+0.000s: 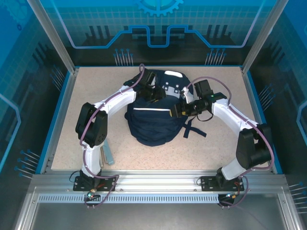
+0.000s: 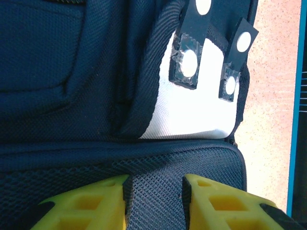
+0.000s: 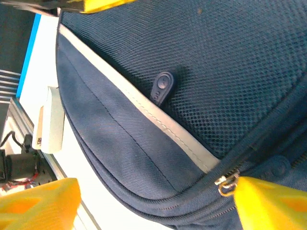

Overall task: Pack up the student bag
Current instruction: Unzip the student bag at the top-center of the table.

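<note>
Top: student bag lies mid-table, patch end far | L gripper at bag's far end, R gripper at bag's side nearest R arm | L wrist: jaws part open, narrow gap over bag mesh, nothing clamped; white patch just beyond | R wrist: jaws wide, empty, over bag's side; zip pull beside one finger; reflective stripe crosses bag.

The student bag is seen in dark navy, partly meshed, crossed by a thin white stripe and marked with a white patch. The left gripper is fitted with yellow fingers. The table is speckled beige.
</note>
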`<move>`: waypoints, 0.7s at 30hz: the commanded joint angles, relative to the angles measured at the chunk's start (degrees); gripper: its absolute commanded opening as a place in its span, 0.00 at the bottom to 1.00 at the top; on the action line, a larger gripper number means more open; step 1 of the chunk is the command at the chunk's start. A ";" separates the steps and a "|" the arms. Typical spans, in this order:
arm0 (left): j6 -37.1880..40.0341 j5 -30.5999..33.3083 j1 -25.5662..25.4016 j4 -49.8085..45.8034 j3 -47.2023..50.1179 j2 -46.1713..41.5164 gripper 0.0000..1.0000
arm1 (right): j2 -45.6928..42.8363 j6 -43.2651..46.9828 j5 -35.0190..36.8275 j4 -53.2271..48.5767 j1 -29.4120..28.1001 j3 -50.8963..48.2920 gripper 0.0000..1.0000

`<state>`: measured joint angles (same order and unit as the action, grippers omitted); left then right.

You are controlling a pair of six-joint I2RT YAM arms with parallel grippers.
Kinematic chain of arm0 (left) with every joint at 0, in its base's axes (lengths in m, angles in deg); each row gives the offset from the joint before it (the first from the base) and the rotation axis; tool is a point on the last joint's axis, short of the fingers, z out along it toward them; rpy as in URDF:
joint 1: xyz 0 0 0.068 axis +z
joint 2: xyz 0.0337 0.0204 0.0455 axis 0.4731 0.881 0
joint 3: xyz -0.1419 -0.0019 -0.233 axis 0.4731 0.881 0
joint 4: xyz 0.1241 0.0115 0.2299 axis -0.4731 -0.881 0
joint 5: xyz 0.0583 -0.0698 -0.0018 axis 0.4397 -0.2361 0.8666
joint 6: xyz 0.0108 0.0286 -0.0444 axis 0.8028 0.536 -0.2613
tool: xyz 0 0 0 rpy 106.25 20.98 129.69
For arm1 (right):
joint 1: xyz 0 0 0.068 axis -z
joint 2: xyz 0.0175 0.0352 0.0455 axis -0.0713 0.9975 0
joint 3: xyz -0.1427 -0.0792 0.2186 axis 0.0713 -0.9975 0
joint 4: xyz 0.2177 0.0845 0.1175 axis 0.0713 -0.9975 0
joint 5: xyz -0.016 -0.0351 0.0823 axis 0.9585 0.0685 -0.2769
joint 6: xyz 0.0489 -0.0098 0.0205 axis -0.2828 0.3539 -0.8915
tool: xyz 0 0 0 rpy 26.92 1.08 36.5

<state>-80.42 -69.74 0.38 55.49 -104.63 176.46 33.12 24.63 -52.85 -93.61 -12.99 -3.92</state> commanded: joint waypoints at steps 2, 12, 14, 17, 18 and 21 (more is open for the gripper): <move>3.32 3.79 0.50 -3.64 -1.70 3.59 0.35 | -1.79 2.06 8.87 -1.35 -1.26 -0.34 0.66; 6.23 4.11 1.90 -5.09 -2.65 5.61 0.34 | -4.19 14.59 16.11 2.78 -2.91 -3.52 0.54; 6.64 3.71 2.27 -5.34 -3.03 6.18 0.34 | -4.37 16.69 15.70 3.10 -3.13 -3.93 0.54; 6.95 3.28 2.62 -5.71 -3.65 6.92 0.34 | -4.62 20.59 16.91 5.13 -4.71 -5.46 0.53; 6.94 3.09 2.74 -5.62 -3.71 7.02 0.34 | -4.57 21.39 18.35 5.66 -5.33 -5.69 0.52; 7.10 2.96 2.90 -5.60 -3.74 7.11 0.34 | -3.10 22.63 22.88 6.06 -5.59 -4.87 0.46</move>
<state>-75.10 -69.85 1.75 53.70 -108.89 179.76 29.65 43.25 -34.53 -89.44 -17.91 -9.10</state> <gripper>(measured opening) 0.337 0.478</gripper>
